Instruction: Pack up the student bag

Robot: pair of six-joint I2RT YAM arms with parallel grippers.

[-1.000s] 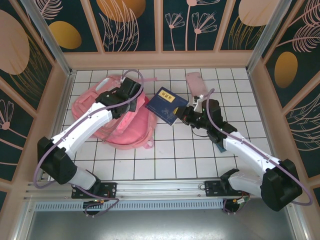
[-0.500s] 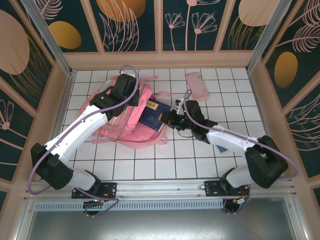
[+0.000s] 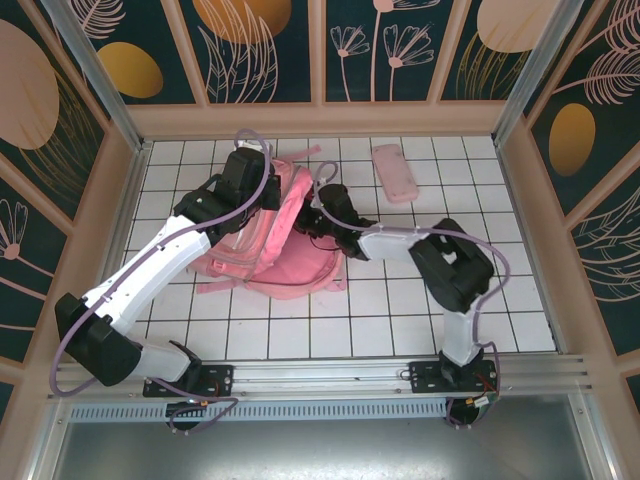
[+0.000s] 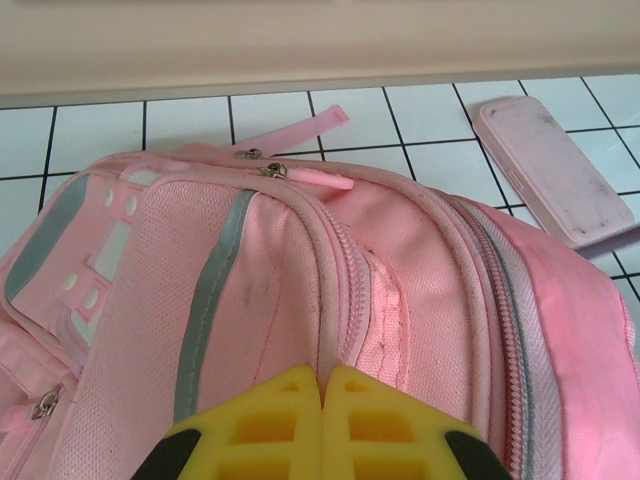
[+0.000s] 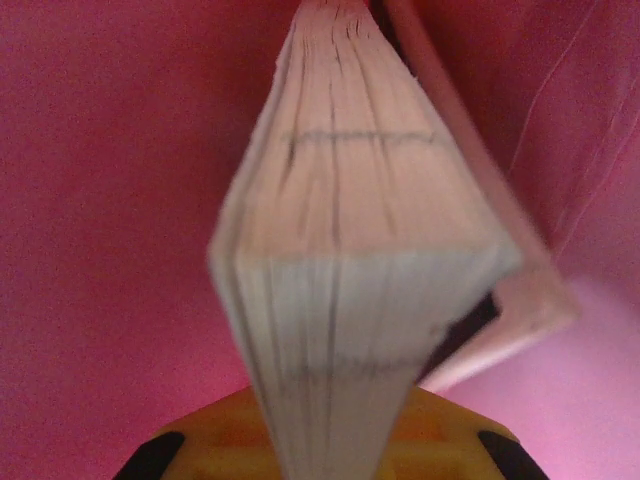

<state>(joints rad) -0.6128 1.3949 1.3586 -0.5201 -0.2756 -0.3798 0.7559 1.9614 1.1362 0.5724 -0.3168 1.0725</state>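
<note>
The student bag (image 3: 262, 250) is a large pink backpack lying left of the table's middle. My left gripper (image 3: 272, 198) is shut on a fold of fabric beside its zipper at the top edge. In the left wrist view the yellow fingers (image 4: 322, 378) pinch that pink seam of the bag (image 4: 240, 270). My right gripper (image 3: 316, 212) reaches into the bag's opening from the right. It is shut on a thick book (image 5: 350, 260), held edge-on with its pages fanned. Pink lining surrounds the book and the right gripper (image 5: 330, 435). The bag hides the book in the top view.
A flat pink pencil pouch (image 3: 395, 172) lies on the white tiled table at the back right; the same pouch (image 4: 555, 170) lies just beyond the bag in the left wrist view. Wooden walls enclose the table on three sides.
My right arm has swung left and carried the blue book from the open table into the bag's mouth. The left gripper has pulled the bag's edge up, and the bag has shifted right.
</note>
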